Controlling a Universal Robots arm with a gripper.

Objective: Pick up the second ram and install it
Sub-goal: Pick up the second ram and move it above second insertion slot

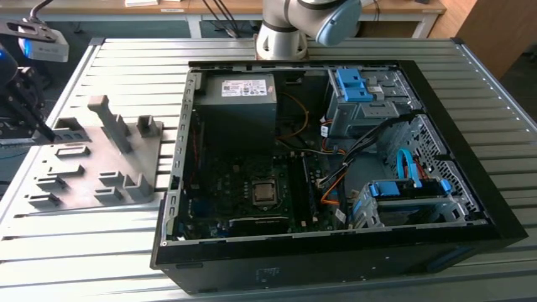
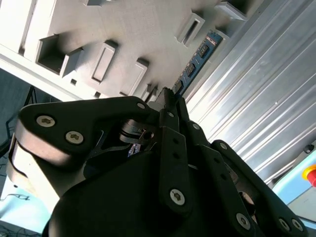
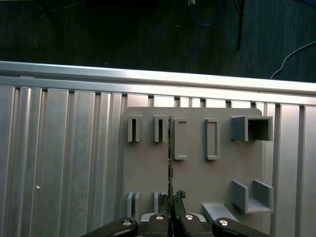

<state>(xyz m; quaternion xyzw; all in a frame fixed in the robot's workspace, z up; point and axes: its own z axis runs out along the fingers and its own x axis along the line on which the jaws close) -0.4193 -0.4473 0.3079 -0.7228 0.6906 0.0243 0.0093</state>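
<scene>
Second ram [image 2: 197,55] – blue stick, dark chips along it, held by one end and reaching out over the grey holder block [image 2: 133,34] near the block's edge beside the ribbed tabletop [image 2: 256,98]. In the first wrist view it shows edge-on as a thin dark line between the block's slot rows. End effector [image 2: 167,98] – fingers pinched together on the stick's near end. Can't tell whether the stick is seated in the block or lifted clear. In the exterior view the open computer case [image 1: 495,207] sits to the block's right, close beside it.
</scene>
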